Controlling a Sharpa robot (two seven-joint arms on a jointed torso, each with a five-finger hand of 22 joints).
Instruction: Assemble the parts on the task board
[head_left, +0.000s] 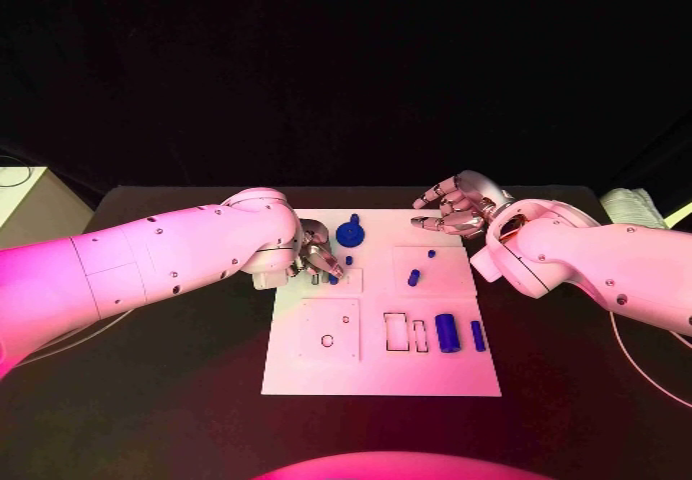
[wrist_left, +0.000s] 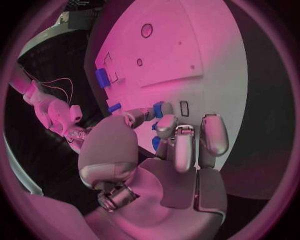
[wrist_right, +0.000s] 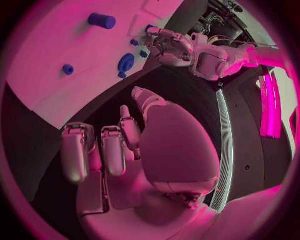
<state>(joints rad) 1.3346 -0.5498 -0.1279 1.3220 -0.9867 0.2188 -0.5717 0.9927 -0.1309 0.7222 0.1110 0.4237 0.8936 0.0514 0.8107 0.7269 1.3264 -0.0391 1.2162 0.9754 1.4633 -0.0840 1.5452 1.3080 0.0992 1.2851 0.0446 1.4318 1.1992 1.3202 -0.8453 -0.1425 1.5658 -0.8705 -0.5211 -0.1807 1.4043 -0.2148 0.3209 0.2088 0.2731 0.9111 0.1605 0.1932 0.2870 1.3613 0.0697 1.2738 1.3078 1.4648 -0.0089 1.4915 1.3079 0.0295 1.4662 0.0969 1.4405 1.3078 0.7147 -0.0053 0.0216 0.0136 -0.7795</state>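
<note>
The white task board (head_left: 378, 372) lies mid-table. My left hand (head_left: 315, 256) is over its far left part, and its thumb and a finger pinch a small blue part (wrist_left: 160, 108). Another small blue piece (wrist_left: 155, 143) sits under the fingers. A round blue part with a stem (head_left: 352, 235) lies just beyond this hand. Two little blue pegs (head_left: 414, 277) stand in the board's far right field. A thick blue cylinder (head_left: 447, 332) and a thinner one (head_left: 477, 335) lie near the right edge. My right hand (head_left: 459, 206) hovers past the board's far right corner, fingers spread and empty.
The board has rectangular slots (head_left: 395, 332) and a small round hole (head_left: 327, 340) in its near half. In the right wrist view the round blue part (wrist_right: 125, 63), the two little blue pegs and my left hand (wrist_right: 172, 42) show beyond my right hand (wrist_right: 125, 145). A pale object (head_left: 632, 205) lies at the table's far right.
</note>
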